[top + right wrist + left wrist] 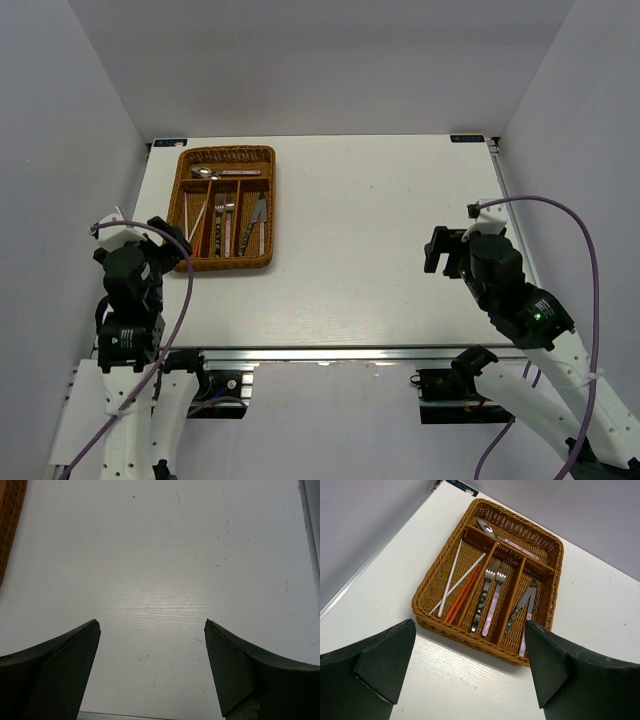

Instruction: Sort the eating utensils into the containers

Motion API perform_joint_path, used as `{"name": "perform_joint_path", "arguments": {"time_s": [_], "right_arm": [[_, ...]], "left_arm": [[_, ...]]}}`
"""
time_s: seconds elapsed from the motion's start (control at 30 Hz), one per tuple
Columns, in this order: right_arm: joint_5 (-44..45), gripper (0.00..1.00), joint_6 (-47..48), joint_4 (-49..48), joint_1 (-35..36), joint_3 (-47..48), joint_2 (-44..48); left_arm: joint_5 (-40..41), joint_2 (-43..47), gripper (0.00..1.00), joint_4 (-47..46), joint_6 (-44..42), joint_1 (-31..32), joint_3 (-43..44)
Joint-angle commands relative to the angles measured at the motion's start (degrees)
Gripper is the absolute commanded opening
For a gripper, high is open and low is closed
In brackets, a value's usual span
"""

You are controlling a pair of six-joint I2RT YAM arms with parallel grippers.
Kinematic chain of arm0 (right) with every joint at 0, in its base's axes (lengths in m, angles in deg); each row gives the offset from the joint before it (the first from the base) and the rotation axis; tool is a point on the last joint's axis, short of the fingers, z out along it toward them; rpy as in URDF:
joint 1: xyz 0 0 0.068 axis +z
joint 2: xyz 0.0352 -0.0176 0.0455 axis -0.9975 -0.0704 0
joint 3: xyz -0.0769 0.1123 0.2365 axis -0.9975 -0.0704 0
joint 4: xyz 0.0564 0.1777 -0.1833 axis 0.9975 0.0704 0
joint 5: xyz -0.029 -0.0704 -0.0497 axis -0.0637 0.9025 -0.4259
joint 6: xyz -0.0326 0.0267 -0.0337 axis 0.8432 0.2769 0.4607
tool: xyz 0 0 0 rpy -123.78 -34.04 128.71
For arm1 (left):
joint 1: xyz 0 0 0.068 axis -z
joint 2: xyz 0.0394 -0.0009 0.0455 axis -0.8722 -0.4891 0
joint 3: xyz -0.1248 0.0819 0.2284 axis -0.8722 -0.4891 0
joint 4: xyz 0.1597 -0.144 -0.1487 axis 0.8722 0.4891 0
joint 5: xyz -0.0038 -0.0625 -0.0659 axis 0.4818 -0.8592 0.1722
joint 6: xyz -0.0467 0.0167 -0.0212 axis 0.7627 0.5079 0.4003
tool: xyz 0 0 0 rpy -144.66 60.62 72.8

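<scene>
The orange-brown wicker tray [181, 205] stands at the table's far left; it also shows in the left wrist view [555, 575]. Its left slot holds pale and red chopsticks [462, 582], the middle slot two forks [492, 592], the right slot two knives [525, 605], and the crosswise slot spoons [492, 532]. My left gripper [170, 245] is open and empty, just near the tray's front left corner. My right gripper [445, 252] is open and empty over bare table at the right.
The white table [380, 230] has a raised rail along its right edge [311, 535] and a metal front edge [330, 352]. Grey walls close in the left, right and back sides. A sliver of the tray shows in the right wrist view [7, 525].
</scene>
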Motion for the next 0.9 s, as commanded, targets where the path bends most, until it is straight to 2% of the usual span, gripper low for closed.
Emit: {"name": "perform_joint_path", "arguments": {"time_s": [0.0,0.27,0.87], "right_arm": [[-1.60,0.89,2.19,-2.76,-0.02,-1.53,2.82],[-0.36,0.89,0.96,-2.14,-0.02,-2.41,2.57],[-1.24,0.89,-0.10,-4.51,-0.11,-2.67,1.07]], "left_arm": [[3.47,1.49,0.98,5.05,-1.33,1.05,2.92],[4.88,3.17,0.98,7.60,-2.12,4.92,3.72],[4.53,2.99,0.98,7.25,-2.30,6.15,3.37]]}}
